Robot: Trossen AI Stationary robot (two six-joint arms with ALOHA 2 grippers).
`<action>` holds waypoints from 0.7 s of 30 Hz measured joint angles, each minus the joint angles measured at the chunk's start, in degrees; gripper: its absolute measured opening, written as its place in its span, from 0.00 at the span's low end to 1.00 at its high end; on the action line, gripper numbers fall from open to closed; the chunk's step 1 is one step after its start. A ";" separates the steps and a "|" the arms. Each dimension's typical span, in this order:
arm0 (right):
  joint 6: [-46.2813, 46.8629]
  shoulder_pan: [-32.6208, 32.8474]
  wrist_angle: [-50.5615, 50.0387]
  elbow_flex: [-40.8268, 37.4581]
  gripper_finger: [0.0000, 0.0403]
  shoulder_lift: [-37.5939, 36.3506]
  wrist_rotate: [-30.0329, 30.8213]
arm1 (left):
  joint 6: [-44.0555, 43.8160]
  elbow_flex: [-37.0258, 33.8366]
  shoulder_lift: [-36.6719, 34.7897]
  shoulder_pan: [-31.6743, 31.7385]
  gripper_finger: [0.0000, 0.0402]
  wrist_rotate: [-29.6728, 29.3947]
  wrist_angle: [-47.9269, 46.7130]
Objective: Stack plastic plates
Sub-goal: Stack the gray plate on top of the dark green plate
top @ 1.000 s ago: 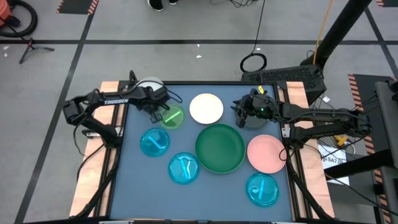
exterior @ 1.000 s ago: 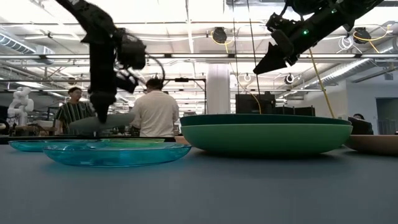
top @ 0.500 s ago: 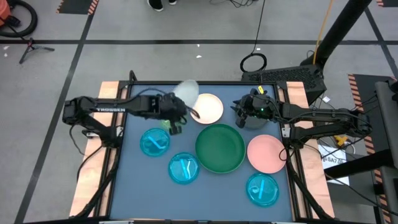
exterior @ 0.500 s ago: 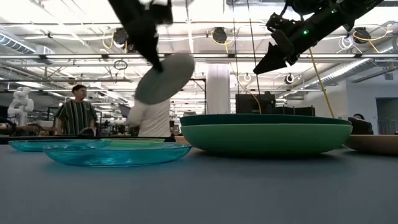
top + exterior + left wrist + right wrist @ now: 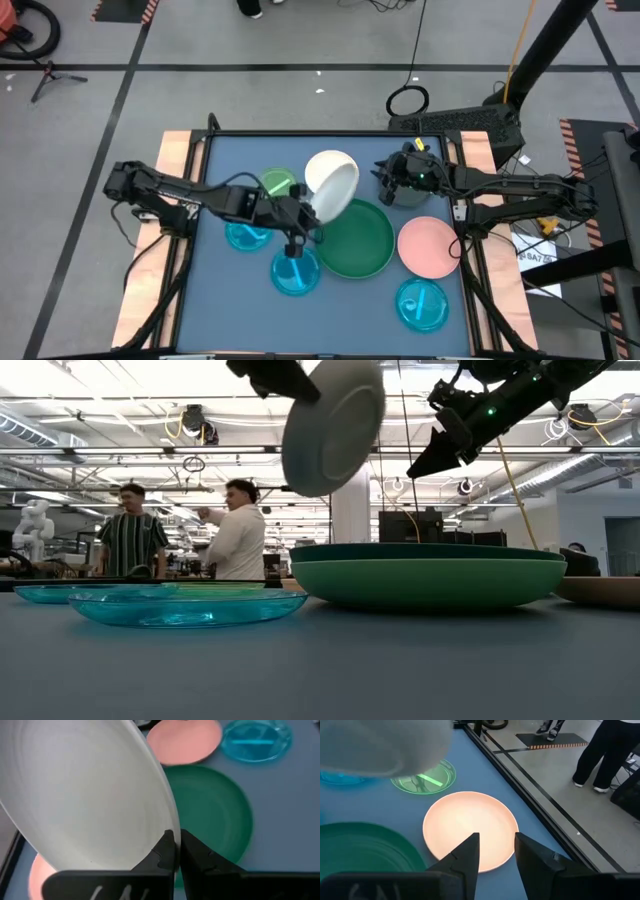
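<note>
My left gripper (image 5: 306,226) is shut on a pale whitish plate (image 5: 335,192), held tilted in the air over the far-left rim of the large green plate (image 5: 358,243). In the low view the green plate (image 5: 428,578) is a dark one nested in a lighter one. A white plate (image 5: 470,827) lies flat on the table beyond it, partly hidden from above by the held plate. My right gripper (image 5: 495,852) is open and hovers to the right of the white plate, touching nothing. My left gripper pinches the pale plate's rim (image 5: 169,831) between its two fingers (image 5: 196,854), one on the plate's face and one on its back. The plate is lifted clear and stands steeply tilted beyond the fingers (image 5: 332,425).
On the table lie a lime plate (image 5: 278,186) at the far left, cyan plates (image 5: 247,233) (image 5: 296,272) (image 5: 422,305) at the left, near-middle and near right, and a pink plate (image 5: 430,247) at the right. People stand in the room behind (image 5: 238,530).
My left gripper has carried the pale plate from the table's far-left corner toward the right and the near side, up over the lime plate to the green plate's rim. The plate has risen and tipped from nearly flat to steeply tilted.
</note>
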 joint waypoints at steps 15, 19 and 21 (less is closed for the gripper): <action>-0.46 0.00 -0.04 0.00 0.29 0.00 0.01 | -1.66 0.00 7.93 0.67 0.04 11.73 5.94; -0.46 0.00 -0.04 0.00 0.29 0.00 -0.02 | -1.69 -0.02 8.70 0.80 0.07 13.36 7.29; -0.46 0.00 -0.04 0.00 0.29 0.00 -0.01 | -2.18 -0.02 8.80 0.60 0.08 13.59 6.60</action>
